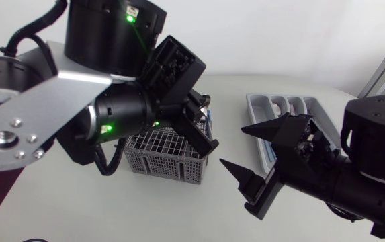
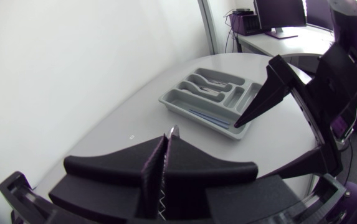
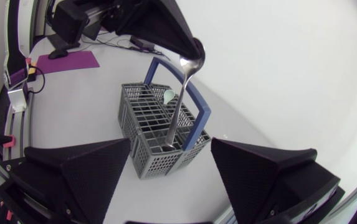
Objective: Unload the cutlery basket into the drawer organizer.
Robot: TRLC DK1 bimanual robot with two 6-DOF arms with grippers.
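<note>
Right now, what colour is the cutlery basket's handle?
Blue. The handle arches over the grey basket; the right wrist view shows it best.

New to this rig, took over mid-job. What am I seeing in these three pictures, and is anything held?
This is a two-armed robot at a table. The head view looks down from overhead. The other two views come from a camera on each arm's wrist, each showing its own black gripper at its lower edge. On the table stand a blue-handled grey wire cutlery basket and a grey drawer organizer with a few utensils in it. The left gripper is shut on a metal piece of cutlery whose lower end hangs in the basket. The right gripper is open, holding nothing.
</note>
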